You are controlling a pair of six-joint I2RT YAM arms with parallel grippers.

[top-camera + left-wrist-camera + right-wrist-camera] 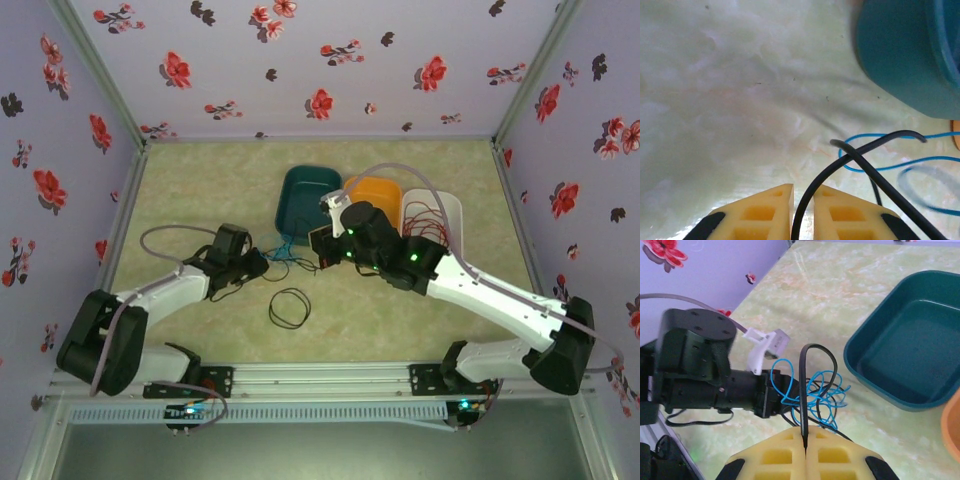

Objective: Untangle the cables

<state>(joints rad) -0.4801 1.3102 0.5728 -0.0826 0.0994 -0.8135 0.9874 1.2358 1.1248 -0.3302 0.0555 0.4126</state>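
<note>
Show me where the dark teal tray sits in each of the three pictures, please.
Top external: the teal tray is at the middle back of the table.
Left wrist: the teal tray is in the top right corner, outer wall facing the camera.
Right wrist: the teal tray is on the right, its hollow in view.
Shared landmark: the blue cable looped just in front of it.

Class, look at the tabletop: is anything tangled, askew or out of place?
Yes: beside the teal tray, a blue cable and a black cable are looped through each other in one messy tangle instead of lying apart.
</note>
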